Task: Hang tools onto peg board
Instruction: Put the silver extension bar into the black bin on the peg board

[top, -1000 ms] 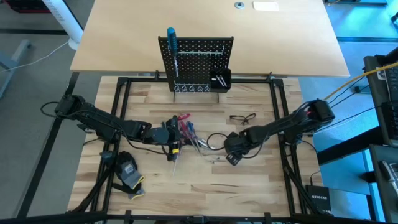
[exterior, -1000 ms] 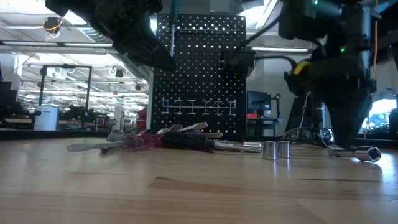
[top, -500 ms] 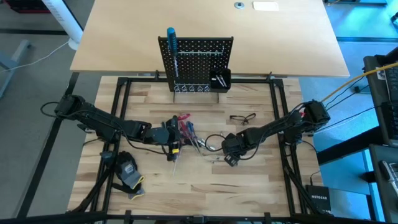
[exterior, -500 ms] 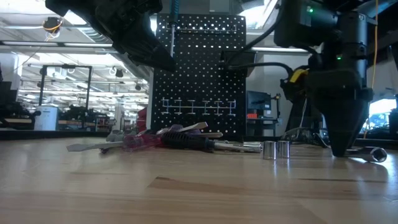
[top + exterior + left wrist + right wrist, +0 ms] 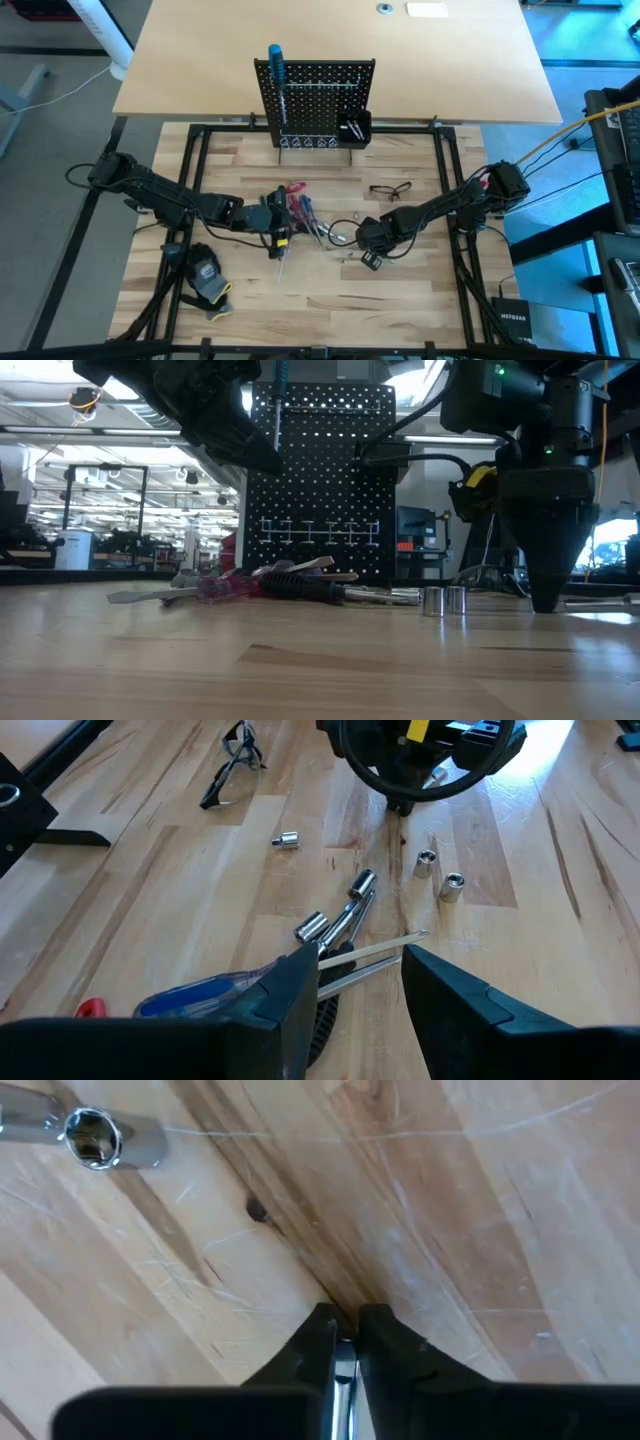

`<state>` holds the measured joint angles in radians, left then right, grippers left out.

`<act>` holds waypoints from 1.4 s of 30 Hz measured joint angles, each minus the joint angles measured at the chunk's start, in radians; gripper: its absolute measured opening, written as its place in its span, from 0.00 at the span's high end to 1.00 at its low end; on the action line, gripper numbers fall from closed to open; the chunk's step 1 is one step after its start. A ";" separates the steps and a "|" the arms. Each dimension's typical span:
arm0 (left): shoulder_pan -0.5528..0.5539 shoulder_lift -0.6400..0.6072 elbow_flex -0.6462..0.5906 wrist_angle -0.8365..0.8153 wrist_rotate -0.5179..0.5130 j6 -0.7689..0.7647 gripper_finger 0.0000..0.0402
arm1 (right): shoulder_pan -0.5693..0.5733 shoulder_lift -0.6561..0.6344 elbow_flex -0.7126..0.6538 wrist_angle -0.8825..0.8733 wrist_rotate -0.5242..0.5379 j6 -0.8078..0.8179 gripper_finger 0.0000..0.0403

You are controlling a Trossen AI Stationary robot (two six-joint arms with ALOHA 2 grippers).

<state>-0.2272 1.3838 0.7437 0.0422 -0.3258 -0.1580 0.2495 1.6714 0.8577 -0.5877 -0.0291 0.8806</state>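
1. Across the back of the wooden table point(image 5: 250, 300) stands the peg board point(image 5: 320, 95), upright, with one blue-handled screwdriver point(image 5: 275, 60) already hanging on it and a small bin point(image 5: 355, 130) at one side.

2. Near the table's middle, the left gripper point(image 5: 277, 222) hovers over the tool pile point(image 5: 300, 210), its fingers point(image 5: 290, 990) parted moderately and holding nothing; a blue handle point(image 5: 195, 1000) and thin steel shafts lie just under them.

3. Beside the pile, the right gripper point(image 5: 367, 255) points straight down at the wood, fingers point(image 5: 320, 1340) pinched narrow on a slim silver metal piece point(image 5: 344, 1365).

4. That piece looks light, stiff and slick, so I judge it could twist or slip out; a firm grip partway along it would hold best.

5. Loose sockets point(image 5: 438, 875) and a small ratchet point(image 5: 345, 915) lie scattered between the two arms, likely to roll if nudged.

6. Most of the pinched piece is hidden between the fingers, so what kind of tool it is cannot be told, and the low view shows only part of it sticking out to the right of the gripper's tip.
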 joint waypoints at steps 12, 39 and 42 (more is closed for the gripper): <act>0.000 0.000 0.000 0.000 0.000 0.000 0.66 | 0.000 0.001 0.008 -0.011 0.014 -0.087 0.92; 0.000 0.000 0.000 0.000 0.000 0.000 0.66 | -0.002 0.003 0.146 -0.146 0.210 -0.259 0.92; 0.000 0.000 0.000 0.000 0.000 0.000 0.66 | -0.002 0.003 0.146 -0.146 0.256 -0.257 0.92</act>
<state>-0.2272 1.3838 0.7437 0.0418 -0.3259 -0.1577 0.2479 1.6745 1.0042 -0.7334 0.2269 0.6239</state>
